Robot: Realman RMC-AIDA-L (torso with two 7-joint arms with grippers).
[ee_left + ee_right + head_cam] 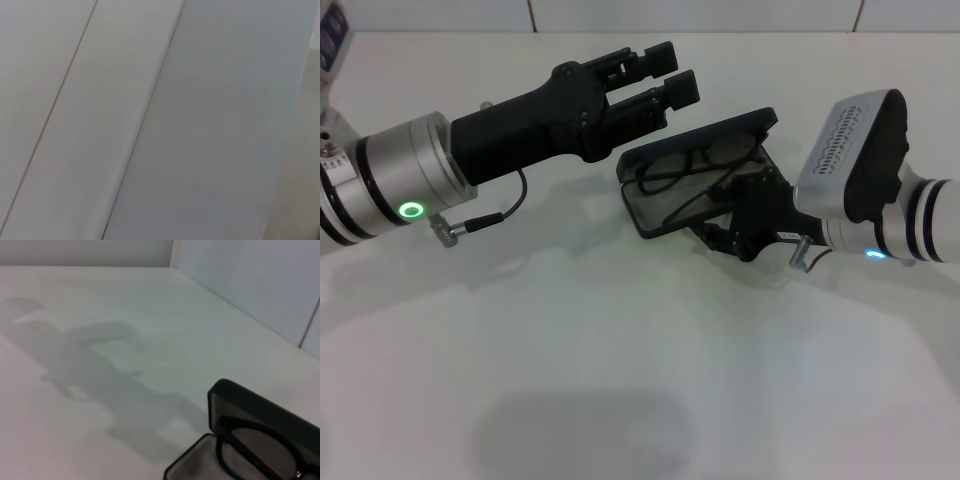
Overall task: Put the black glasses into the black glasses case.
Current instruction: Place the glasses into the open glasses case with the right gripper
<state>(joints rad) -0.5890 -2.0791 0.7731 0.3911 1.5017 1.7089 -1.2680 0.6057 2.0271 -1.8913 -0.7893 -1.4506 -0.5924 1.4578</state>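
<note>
The black glasses case (655,220) lies open and tilted at the middle right of the white table, with its lid (745,125) raised on the far side. The black glasses (720,152) lie inside it, lenses against the lid and temple arms running across the lining. My right gripper (728,195) sits at the case's near right edge, touching or almost touching it. The right wrist view shows the case (250,400) and the glasses (252,437) close up. My left gripper (660,78) is open and empty, raised just to the left of and behind the case.
The white table (620,350) stretches toward me from the case, with arm shadows on it. A tiled wall (720,15) runs along the table's far edge. The left wrist view shows only wall panels (150,120).
</note>
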